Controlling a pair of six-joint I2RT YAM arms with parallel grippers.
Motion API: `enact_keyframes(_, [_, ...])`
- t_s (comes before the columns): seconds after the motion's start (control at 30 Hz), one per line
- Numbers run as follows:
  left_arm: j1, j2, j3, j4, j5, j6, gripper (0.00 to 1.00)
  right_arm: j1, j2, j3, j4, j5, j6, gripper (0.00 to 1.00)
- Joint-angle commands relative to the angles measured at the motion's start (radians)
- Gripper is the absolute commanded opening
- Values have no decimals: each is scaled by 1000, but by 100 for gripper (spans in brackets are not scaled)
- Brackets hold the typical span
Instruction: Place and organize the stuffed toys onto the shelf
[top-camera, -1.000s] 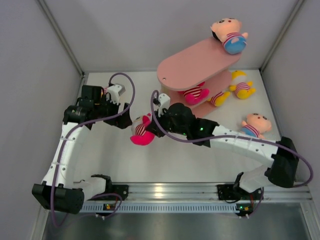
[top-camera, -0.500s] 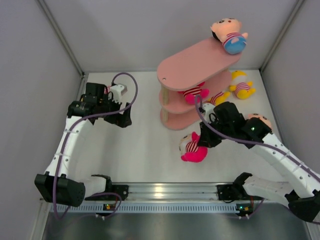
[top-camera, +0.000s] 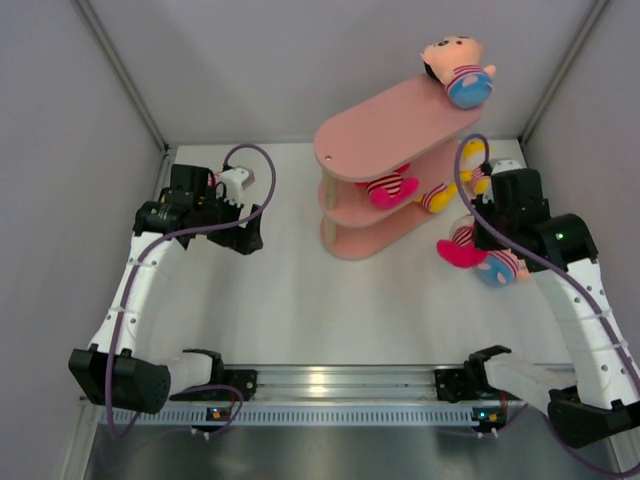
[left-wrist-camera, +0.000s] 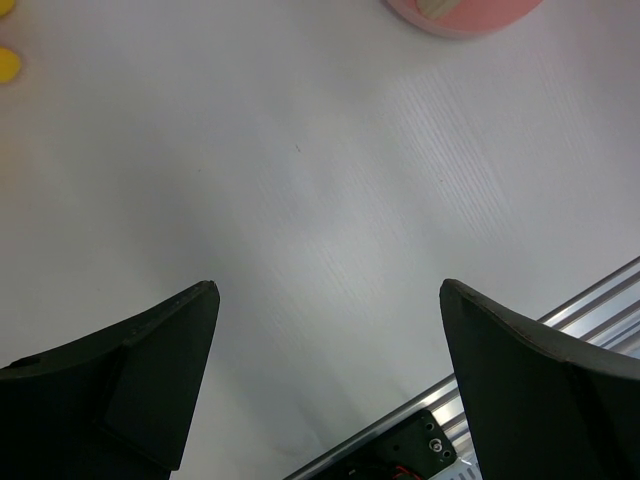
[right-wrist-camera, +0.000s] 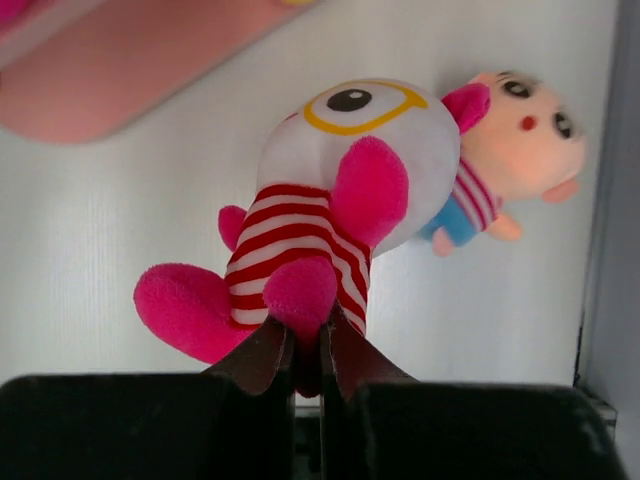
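Shelf (top-camera: 385, 125) sits far right; open table (top-camera: 280, 300) to its left. Right gripper (right-wrist-camera: 305, 345) pinches pink toy (right-wrist-camera: 320, 225) off shelf's right edge, wall (top-camera: 590, 120) near. Left gripper (left-wrist-camera: 327, 295) spread wide, empty. Toys: 2 pink, 2 peach, 2 yellow.

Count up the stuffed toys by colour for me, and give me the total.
Hot pink: 2 (shelved pink toy, held pink toy in the right gripper)
Peach-headed: 2 (top-tier peach doll, table peach doll)
Yellow: 2 (inner yellow toy by the shelf, outer yellow toy mostly behind the right arm)
Total: 6
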Motion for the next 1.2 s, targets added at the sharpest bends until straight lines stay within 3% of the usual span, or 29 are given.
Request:
enact_keyframes(0.0, [-3, -19, 29, -5, 22, 13, 98, -74, -32, 105, 149, 206, -47, 0])
enact_keyframes(0.13, [-3, -13, 34, -5, 45, 9, 98, -172, -34, 79, 371, 114, -122, 0])
enact_keyframes(0.37, [-3, 2, 46, -5, 47, 7, 98, -350, -74, -3, 707, -317, -168, 0])
enact_keyframes(0.53, [-3, 10, 51, -6, 45, 10, 98, -383, -11, -10, 793, -487, -231, 0])
enact_keyframes(0.73, [-3, 13, 49, -5, 38, 15, 98, -537, 76, -84, 983, -924, -151, 0])
enact_keyframes(0.93, [-3, 18, 49, -5, 33, 15, 97, -544, 198, -113, 1063, -1131, -148, 0])
enact_keyframes(1.17, [-3, 24, 51, -6, 29, 12, 97, -587, 302, -130, 1094, -1210, -156, 0])
